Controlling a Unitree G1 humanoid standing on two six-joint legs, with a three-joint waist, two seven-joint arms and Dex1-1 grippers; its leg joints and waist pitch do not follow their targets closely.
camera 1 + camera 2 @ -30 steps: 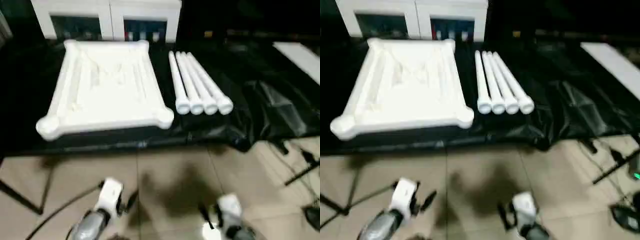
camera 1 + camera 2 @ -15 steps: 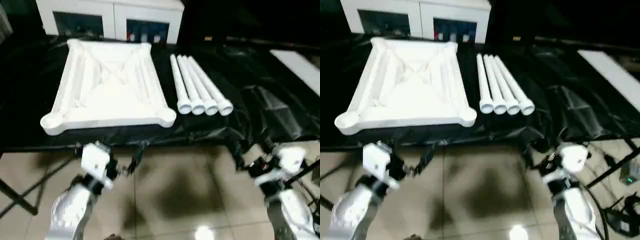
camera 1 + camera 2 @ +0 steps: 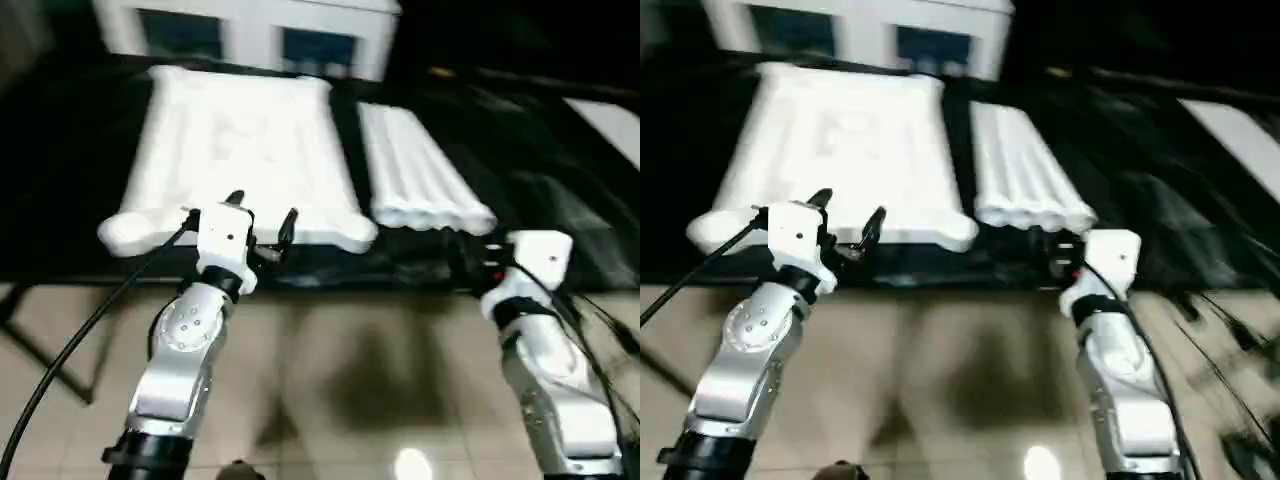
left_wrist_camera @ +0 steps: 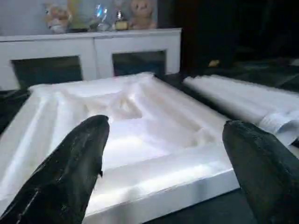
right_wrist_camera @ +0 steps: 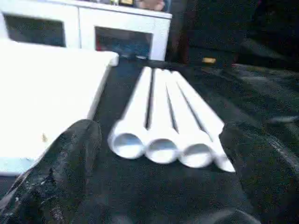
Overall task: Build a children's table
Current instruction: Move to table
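On the black-draped work surface (image 3: 560, 190) the white square tabletop (image 3: 240, 150) lies upside down, its ribbed, diagonal-braced underside facing up and its round corner sockets at the near edge. Just beside it, toward the robot's right, four white tapered tube legs (image 3: 420, 185) lie side by side, touching one another, their open ends facing the robot. Behind the surface stands a white glass-door cabinet (image 3: 250, 30).

The left gripper (image 3: 260, 215) hovers at the tabletop's near edge with its two black fingers (image 4: 70, 172) spread wide apart and nothing between them. The right gripper (image 5: 159, 186) hangs before the legs' open ends — its fingers (image 5: 60, 168) also parted and empty. Below both silver forearms lies a tiled floor (image 3: 350, 370).
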